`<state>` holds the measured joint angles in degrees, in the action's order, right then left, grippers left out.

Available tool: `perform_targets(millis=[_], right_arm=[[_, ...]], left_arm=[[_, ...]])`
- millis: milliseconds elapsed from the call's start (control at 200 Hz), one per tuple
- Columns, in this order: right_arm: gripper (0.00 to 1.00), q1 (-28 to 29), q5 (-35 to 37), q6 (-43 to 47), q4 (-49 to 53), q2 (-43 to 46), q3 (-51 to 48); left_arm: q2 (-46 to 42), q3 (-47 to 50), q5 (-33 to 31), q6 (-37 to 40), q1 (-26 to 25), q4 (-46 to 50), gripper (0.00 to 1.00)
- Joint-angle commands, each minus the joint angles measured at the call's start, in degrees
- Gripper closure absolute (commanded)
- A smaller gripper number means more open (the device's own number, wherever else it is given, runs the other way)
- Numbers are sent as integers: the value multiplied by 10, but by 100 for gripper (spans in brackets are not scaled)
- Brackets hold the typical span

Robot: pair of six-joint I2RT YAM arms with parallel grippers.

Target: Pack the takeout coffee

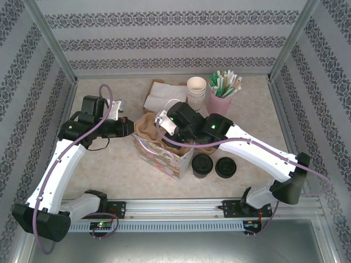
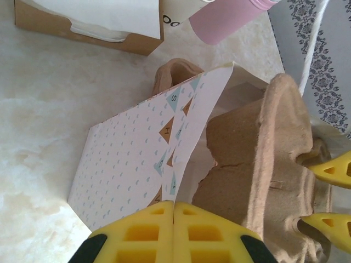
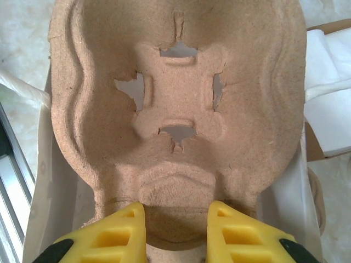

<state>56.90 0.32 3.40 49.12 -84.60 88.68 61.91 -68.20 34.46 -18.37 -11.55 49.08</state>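
The left gripper (image 2: 173, 209) was clenched on the top edge of the paper bag (image 2: 126, 164), its yellow ribbed fingers pinching the thin printed wall, apparently to hold the mouth open and steady the light bag. The right gripper (image 3: 176, 212) grasped the moulded pulp cup carrier (image 3: 181, 118) by its narrow middle, fingers on either side of the rim, with the carrier tilted into the bag's opening; seating this tray first would give the cup a stable socket. The carrier was coarse, fibrous brown pulp with rounded lobes and a cross-cut centre whose torn flaps should flex around a cup. The bag was smooth white card, dotted with pale blue and edged with bunting flags. The takeout coffee (image 1: 202, 164), dark-bodied under a glossy black dome lid, stood upright on the marbled table (image 1: 109, 164) just right of the bag, beside a squat black lid pile (image 1: 226, 167), not yet packed.
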Motion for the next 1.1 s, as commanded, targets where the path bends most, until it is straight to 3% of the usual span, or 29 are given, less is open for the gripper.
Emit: perform_targets(millis=[0,595,709,909,1094], right_arm=[[74,7,-9,10,39,-18,27],[76,16,7,16,65,-29,46],[75,17,5,21,63,-25,41],[75,17,-3,23,63,-24,38],[76,19,-3,25,67,-23,33]], left_arm=[[-14,5,6,-15,-1,-11,93],[-27,3,-23,-18,-2,2,86],[-34,6,-21,-19,-2,0,81],[-53,4,-18,-41,-2,-21,62],[-67,4,-34,-54,-2,-27,59]])
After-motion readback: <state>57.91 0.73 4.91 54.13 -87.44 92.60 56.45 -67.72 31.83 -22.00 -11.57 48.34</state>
